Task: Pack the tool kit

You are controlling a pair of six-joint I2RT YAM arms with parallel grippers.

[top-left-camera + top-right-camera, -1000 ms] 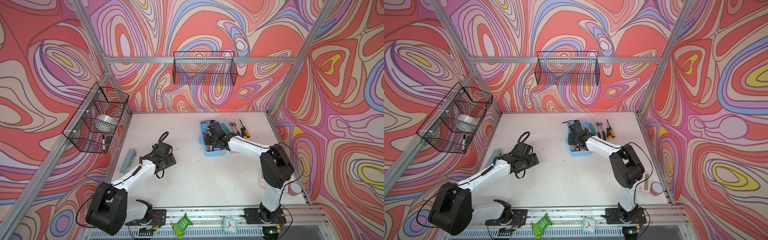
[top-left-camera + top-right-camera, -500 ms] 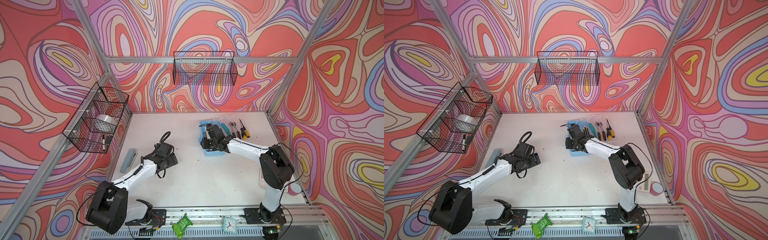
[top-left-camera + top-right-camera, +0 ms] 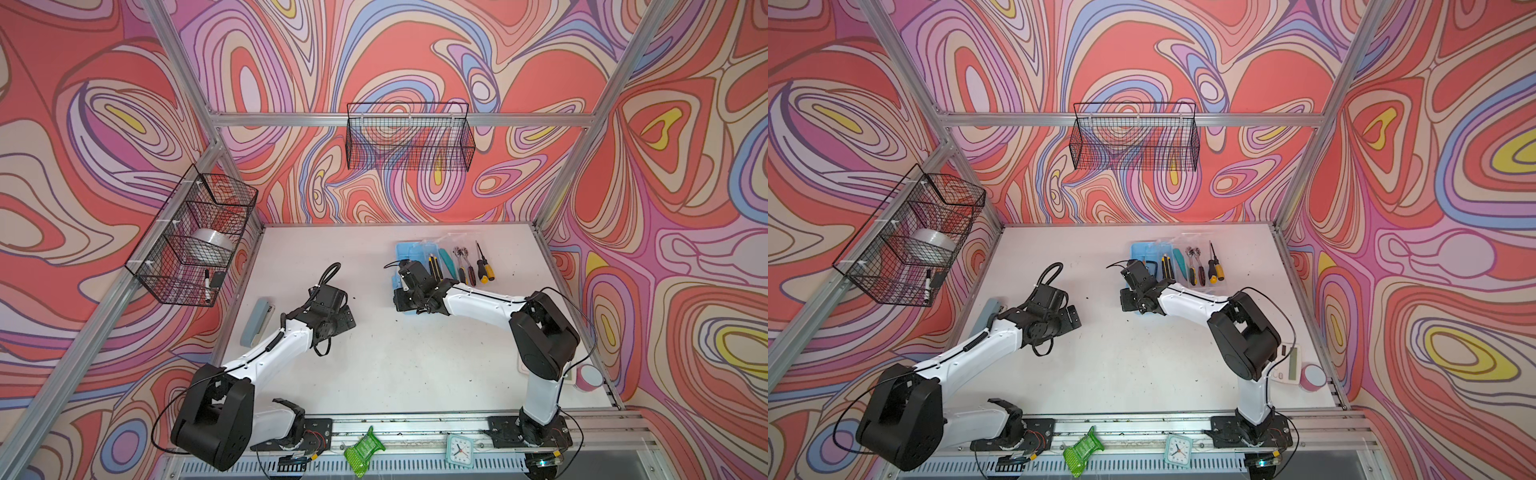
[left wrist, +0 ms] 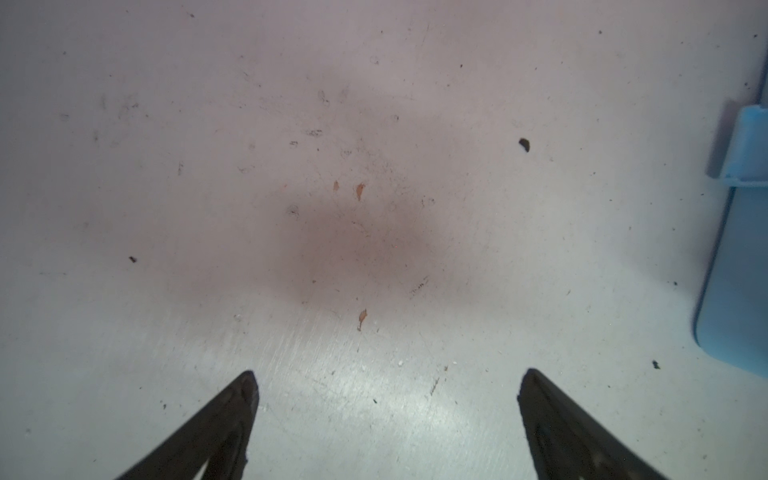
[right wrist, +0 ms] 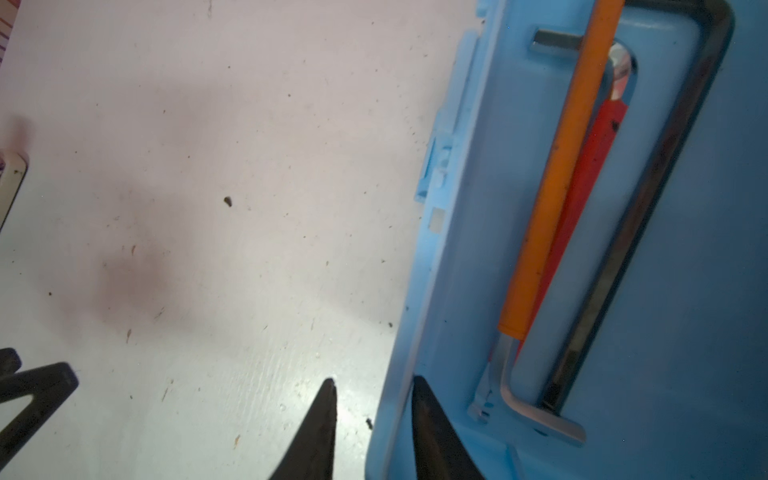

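Right tool shifted to blue box wall, astride unclamped, hex keys inside, left tool spread.

There's the light blue box, an orange-sleeved hex key, a red tool, a black hex key. The table is white and speckled, the walls swirling red, pink, purple.
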